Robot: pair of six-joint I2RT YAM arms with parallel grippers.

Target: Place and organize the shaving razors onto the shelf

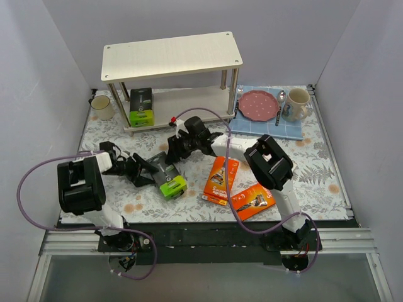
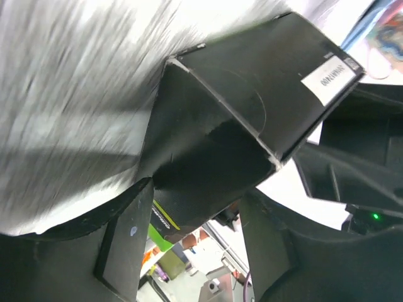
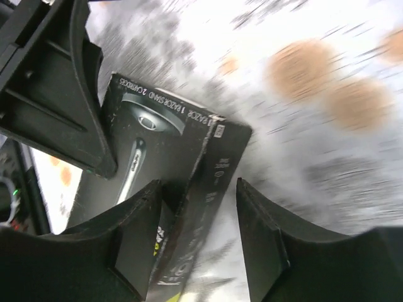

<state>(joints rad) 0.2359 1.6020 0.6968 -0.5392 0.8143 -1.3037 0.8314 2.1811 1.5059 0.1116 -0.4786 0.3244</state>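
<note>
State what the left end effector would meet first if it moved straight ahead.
The black-and-green razor pack, which sits between the left end effector's fingers; whether they grip it is unclear.

- We see the shelf boards in pale wood-grain, its legs chrome.
- Farther pack and nearer pack: black with lime green.
- Two orange packs.
- Table cover: grey fern print, tan blossoms.
- Blue mat, dusty-red plate.

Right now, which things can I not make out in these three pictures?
1. Top view: whether the left gripper or right gripper jaws press the black-and-green razor pack; the wrists cover them.
2. Top view: rear of the shelf lower board, hidden under its top board.
3. Top view: print on the orange razor packs, too small.
4. Both wrist views: tablecloth pattern, motion-blurred.
</note>
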